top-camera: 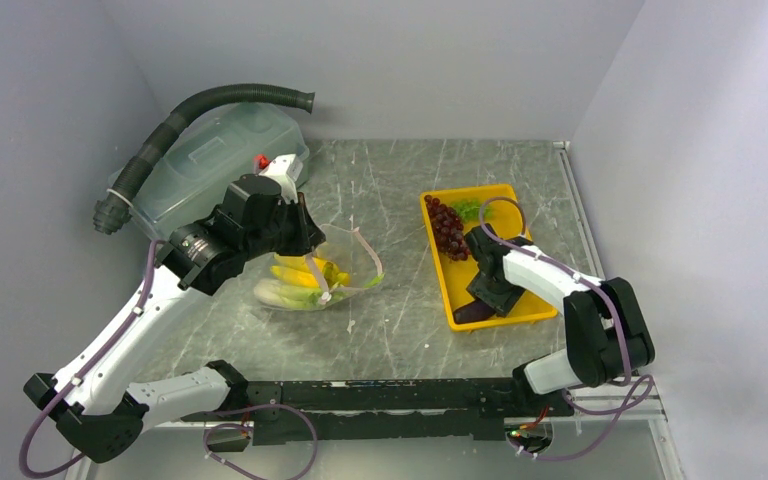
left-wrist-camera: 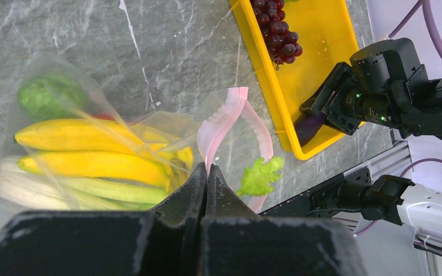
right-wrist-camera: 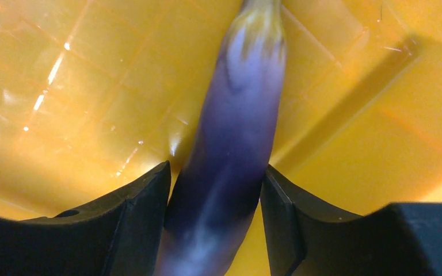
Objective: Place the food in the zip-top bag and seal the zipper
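Pinching one zip-top bag point(left-wrist-camera: 149, 123) holding two bananas point(left-wrist-camera: 80, 135), left claw point(left-wrist-camera: 206, 172) is together; right claw point(right-wrist-camera: 216, 172) is closing around one eggplant point(right-wrist-camera: 236, 115).

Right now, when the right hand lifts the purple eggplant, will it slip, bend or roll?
Probably slippery: the eggplant looks smooth and glossy and tapers, so it may slide between the fingers of the right hand. It is likely stiff, lying straight in the yellow tray. Being rounded, it might roll if nudged.
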Motion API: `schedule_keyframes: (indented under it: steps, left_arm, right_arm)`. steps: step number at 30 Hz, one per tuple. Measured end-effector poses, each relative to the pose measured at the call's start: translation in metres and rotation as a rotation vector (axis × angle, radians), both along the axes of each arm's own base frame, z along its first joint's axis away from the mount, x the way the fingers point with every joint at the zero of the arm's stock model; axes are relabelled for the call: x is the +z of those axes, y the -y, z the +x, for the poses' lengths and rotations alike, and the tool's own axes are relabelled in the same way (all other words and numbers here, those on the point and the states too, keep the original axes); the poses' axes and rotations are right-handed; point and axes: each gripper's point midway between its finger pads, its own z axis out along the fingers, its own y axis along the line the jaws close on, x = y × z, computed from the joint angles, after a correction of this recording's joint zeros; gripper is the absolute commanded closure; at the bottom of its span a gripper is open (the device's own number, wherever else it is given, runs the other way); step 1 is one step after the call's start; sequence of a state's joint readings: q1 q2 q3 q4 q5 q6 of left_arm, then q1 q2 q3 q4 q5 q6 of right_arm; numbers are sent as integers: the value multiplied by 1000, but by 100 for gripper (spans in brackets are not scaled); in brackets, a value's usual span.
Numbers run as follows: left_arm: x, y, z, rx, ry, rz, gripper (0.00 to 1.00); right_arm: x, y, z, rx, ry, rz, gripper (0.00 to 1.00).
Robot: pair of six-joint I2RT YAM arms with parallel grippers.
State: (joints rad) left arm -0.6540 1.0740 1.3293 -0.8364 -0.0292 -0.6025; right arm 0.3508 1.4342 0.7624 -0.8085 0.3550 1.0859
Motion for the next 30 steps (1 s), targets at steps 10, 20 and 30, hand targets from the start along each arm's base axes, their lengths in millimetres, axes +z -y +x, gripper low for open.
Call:
schedule_keyframes:
  steps: [10,20,30]
  left_arm:
    - [-1,-1,0,5,-3,1,100]
    - [-3,-2,-1,7,-14,7,100]
    - [-4,-2,-1,11,-21,6,100]
  right_arm:
    - [-1,7,11,-37,24,5,76]
    - [4,25,29,-53,35,-32,100]
    - [79,37,77,1,264,-98,100]
